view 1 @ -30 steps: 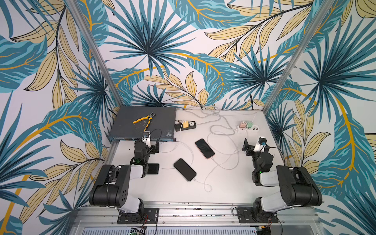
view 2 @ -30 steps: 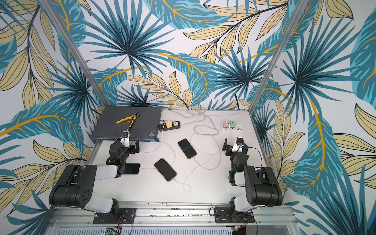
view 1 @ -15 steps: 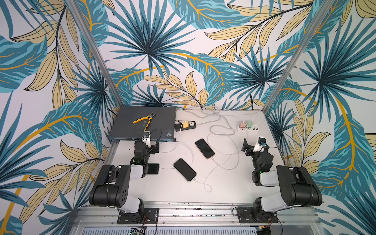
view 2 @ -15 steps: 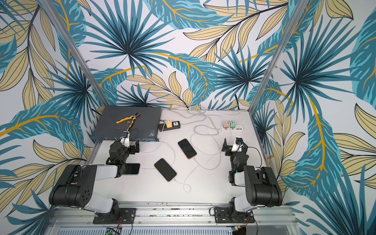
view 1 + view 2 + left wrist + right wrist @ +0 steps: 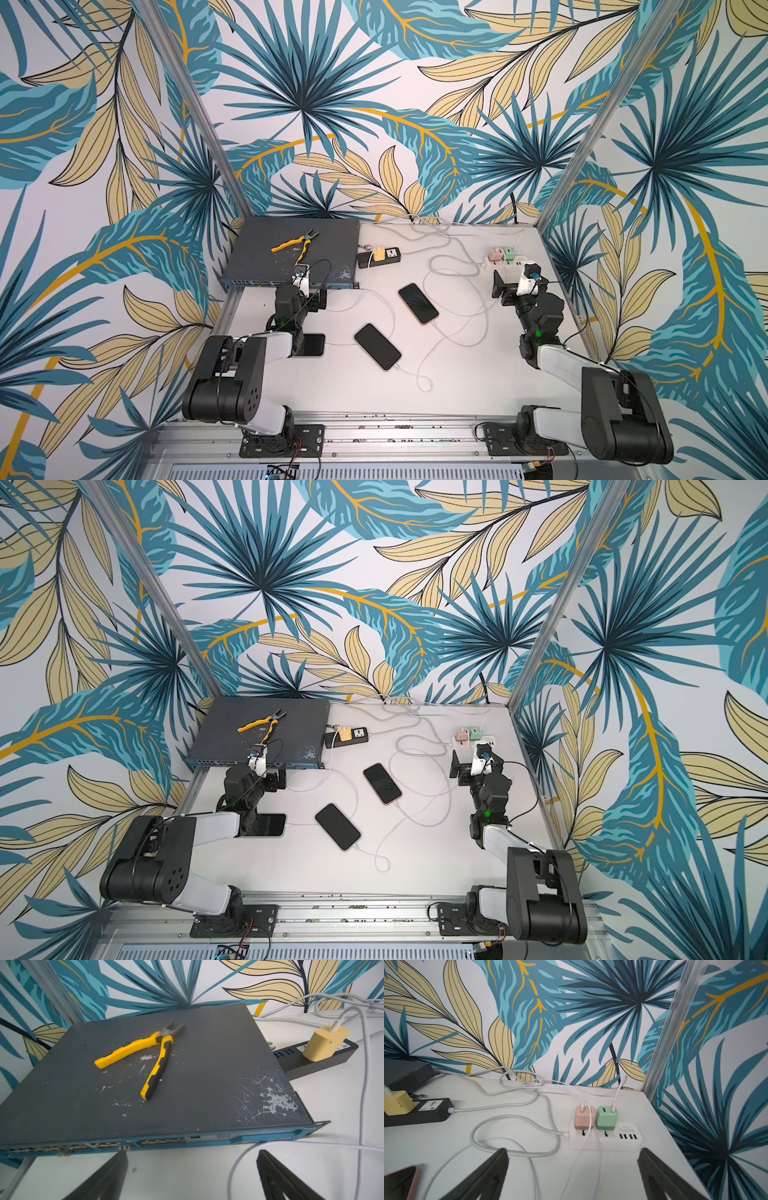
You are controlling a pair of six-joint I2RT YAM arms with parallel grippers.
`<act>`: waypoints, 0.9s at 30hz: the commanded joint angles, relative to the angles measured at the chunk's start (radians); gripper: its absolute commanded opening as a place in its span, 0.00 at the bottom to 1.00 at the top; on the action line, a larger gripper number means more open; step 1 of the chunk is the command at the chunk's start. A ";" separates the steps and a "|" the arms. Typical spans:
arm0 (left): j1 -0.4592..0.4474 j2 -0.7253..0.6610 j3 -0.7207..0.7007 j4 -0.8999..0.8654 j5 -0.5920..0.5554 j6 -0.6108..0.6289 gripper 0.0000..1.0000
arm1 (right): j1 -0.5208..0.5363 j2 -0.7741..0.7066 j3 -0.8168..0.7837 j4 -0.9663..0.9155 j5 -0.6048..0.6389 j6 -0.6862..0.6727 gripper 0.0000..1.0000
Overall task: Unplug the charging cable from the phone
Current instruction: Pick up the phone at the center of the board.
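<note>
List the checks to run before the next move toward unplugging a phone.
1. Left gripper open, empty: ok.
2. Right gripper open, empty: ok.
3. Middle phone has its white cable plugged in: ok.
4. A gripper set at that plug: not ok, both stand apart from it.
5. Phone under the left arm unobstructed: not ok, arm hides part.
6. Pliers lie clear, on the grey box: ok.

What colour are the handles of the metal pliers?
Yellow and black; pliers clearest in left wrist view.
</note>
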 commanded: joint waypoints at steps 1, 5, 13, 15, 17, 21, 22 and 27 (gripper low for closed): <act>0.000 -0.045 0.147 -0.273 0.077 0.047 1.00 | 0.035 -0.055 0.077 -0.304 -0.067 -0.014 1.00; 0.013 -0.071 0.211 -0.401 0.136 0.078 1.00 | 0.094 -0.058 0.189 -0.506 -0.108 0.032 1.00; 0.037 -0.074 0.412 -0.743 0.332 0.136 1.00 | 0.287 0.115 0.494 -0.888 -0.022 0.071 1.00; 0.037 -0.072 0.448 -0.819 0.369 0.149 1.00 | 0.316 0.186 0.586 -0.980 -0.007 0.098 1.00; 0.037 -0.070 0.489 -0.884 0.405 0.161 1.00 | 0.349 0.256 0.671 -1.052 0.012 0.123 1.00; 0.040 -0.076 0.533 -0.969 0.452 0.162 1.00 | 0.414 0.358 0.810 -1.167 0.043 0.147 1.00; 0.040 -0.077 0.537 -0.978 0.459 0.163 1.00 | 0.427 0.384 0.843 -1.196 0.054 0.157 1.00; 0.040 -0.098 0.531 -0.989 0.458 0.164 1.00 | 0.468 0.526 1.013 -1.360 0.035 0.209 1.00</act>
